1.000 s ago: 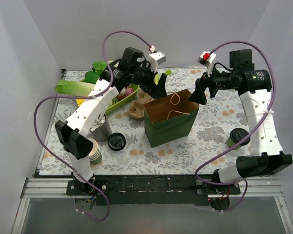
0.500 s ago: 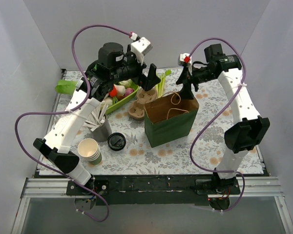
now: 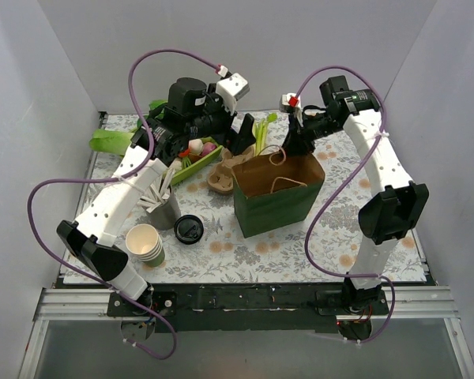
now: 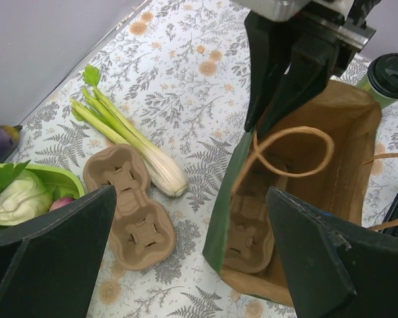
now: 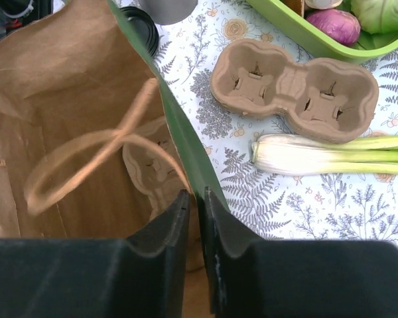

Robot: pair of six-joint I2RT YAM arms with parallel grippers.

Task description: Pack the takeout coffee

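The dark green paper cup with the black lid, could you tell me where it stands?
The dark green paper cup shows in the left wrist view's upper right corner, just beyond the open green paper bag.

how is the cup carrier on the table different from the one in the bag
The carrier on the table lies in the open beside the celery; the carrier in the bag sits at the bottom of the paper bag. The table one shows both wells; the bagged one is partly hidden by the bag's wall and handle. Both are brown pulp and hold no cup.
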